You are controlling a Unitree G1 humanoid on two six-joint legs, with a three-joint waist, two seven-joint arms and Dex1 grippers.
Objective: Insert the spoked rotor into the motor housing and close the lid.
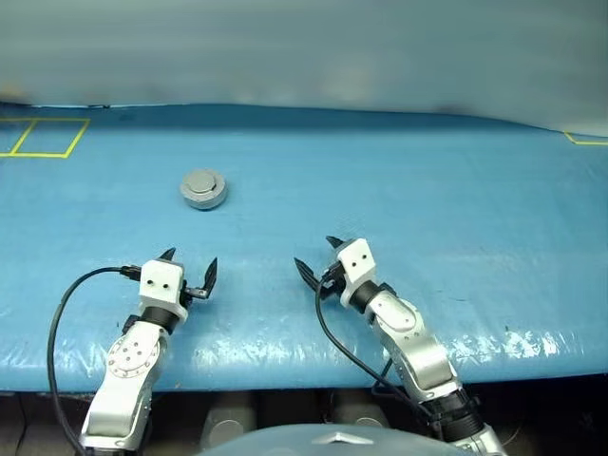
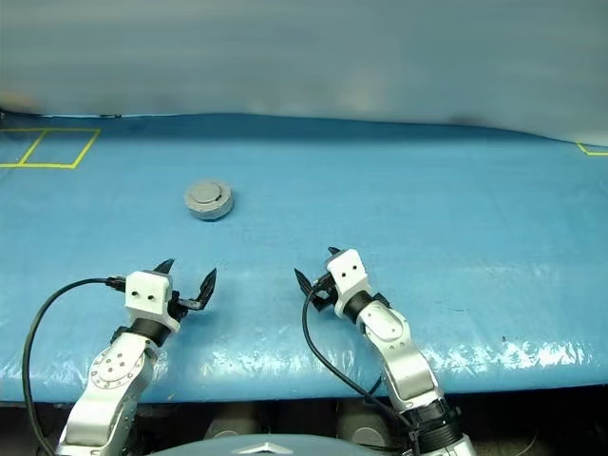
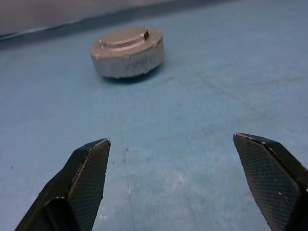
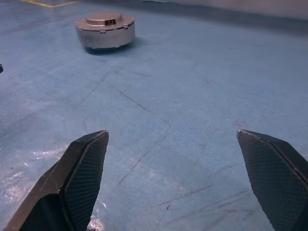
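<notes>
The motor housing, a small round grey metal can, stands on the blue table at the left of centre. Its lid lies shut flat on top of it. The spoked rotor is hidden from view. My left gripper hovers low over the table, nearer than the housing, open and empty, pointing at the housing. My right gripper is to the right of it, also open and empty, aimed forward and left, with the housing far ahead of its fingers.
A blue sheet covers the table, wrinkled and shiny along its near edge. Yellow tape squares mark the far left, and a yellow corner the far right. Black cables hang from both wrists.
</notes>
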